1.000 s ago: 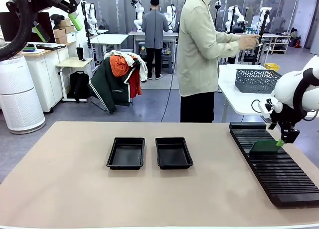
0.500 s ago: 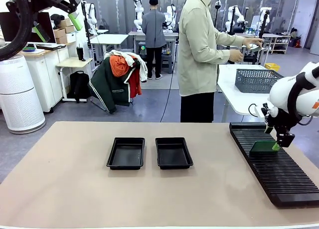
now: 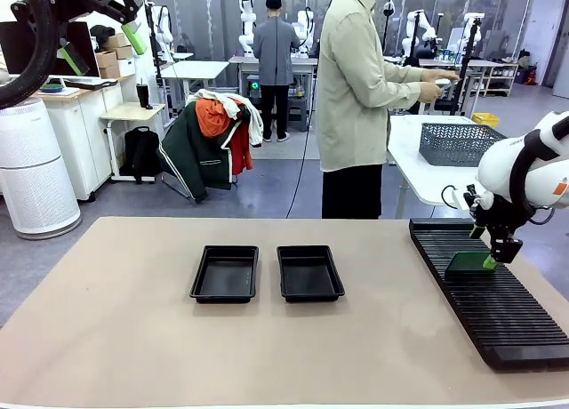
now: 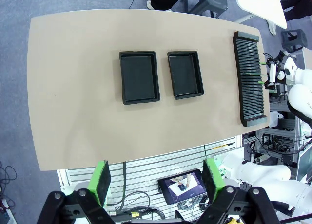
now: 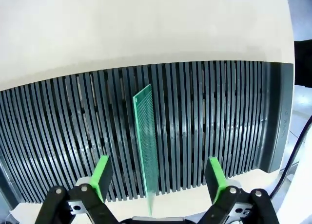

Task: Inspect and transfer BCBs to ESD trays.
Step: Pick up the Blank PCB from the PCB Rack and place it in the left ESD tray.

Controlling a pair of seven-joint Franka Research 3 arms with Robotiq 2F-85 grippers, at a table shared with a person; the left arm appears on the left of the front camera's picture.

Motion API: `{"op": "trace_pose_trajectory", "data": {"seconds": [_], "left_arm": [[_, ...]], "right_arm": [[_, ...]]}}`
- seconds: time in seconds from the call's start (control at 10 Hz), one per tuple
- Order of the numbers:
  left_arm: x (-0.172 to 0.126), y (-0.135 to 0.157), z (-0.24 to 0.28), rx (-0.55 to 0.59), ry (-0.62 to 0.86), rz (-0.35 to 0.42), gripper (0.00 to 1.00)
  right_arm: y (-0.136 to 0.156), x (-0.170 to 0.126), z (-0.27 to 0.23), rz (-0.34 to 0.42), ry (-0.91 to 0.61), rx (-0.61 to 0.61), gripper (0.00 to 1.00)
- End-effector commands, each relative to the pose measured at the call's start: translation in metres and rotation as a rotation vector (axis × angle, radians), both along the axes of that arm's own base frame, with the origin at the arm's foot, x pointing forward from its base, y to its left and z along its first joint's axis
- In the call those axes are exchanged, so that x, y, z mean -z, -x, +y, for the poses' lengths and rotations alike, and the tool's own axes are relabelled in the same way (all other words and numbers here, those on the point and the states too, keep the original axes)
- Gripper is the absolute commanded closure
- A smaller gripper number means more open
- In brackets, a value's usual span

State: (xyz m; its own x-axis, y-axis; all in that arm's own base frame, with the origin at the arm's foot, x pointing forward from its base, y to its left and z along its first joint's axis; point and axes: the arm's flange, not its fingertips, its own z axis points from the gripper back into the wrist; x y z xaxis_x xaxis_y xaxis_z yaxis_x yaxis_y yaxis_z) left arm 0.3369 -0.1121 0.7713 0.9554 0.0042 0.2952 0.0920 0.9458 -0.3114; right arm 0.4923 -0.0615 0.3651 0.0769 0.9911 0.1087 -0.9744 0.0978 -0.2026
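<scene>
**Right wrist view, pick-up from the rack.** The right end effector (image 5: 157, 173) is hanging open over the slotted rack (image 5: 219, 112). Its two green pads (image 5: 101, 173) are standing well apart on either side of a green circuit board (image 5: 146, 136) without touching it. The board is standing on edge in one slot, thin side towards the camera. That is why the fingers are lining up across its faces: closing them would pinch it flat between the pads.

**Front view.** The same board is sitting towards the far end of the rack, on the robot's right side of the desk (image 3: 116, 320). It is well apart from the two black trays (image 3: 224, 248) (image 3: 309, 249), which are lying side by side near the middle, both with bare floors. Judged from this, the transfer is at its start.

**Left wrist view.** The left end effector (image 4: 156, 177) is being held high over the desk, open and carrying nothing. Its camera is looking down on trays and rack together, probably a watching pose that is leaving the work area free.

The person (image 3: 356, 89) is standing at the far side, turned towards another table (image 3: 413, 160) bearing a wire basket (image 3: 458, 144), with both hands away from the desk.

The next move is likely calling for a centred squeeze and a straight lift along the slot, since a tilted pull could jam the thin board against the neighbouring ribs.
</scene>
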Motion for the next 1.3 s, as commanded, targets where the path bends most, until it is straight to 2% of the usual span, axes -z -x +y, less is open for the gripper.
{"op": "trace_pose_trajectory", "data": {"seconds": [0.0, 0.2, 0.6, 1.2], "left_arm": [[0.0, 0.0, 0.0, 0.0, 0.0, 0.0, 0.0], [0.0, 0.0, 0.0, 0.0, 0.0, 0.0, 0.0], [0.0, 0.0, 0.0, 0.0, 0.0, 0.0, 0.0], [0.0, 0.0, 0.0, 0.0, 0.0, 0.0, 0.0]], "right_arm": [[0.002, -0.001, -0.002, 0.006, 0.003, -0.004, 0.0], [0.0, 0.0, 0.0, 0.0, 0.0, 0.0, 0.0], [-0.009, 0.011, -0.008, -0.011, 0.0, -0.083, 0.0], [-0.009, 0.013, -0.013, -0.03, 0.014, -0.122, 0.17]]}}
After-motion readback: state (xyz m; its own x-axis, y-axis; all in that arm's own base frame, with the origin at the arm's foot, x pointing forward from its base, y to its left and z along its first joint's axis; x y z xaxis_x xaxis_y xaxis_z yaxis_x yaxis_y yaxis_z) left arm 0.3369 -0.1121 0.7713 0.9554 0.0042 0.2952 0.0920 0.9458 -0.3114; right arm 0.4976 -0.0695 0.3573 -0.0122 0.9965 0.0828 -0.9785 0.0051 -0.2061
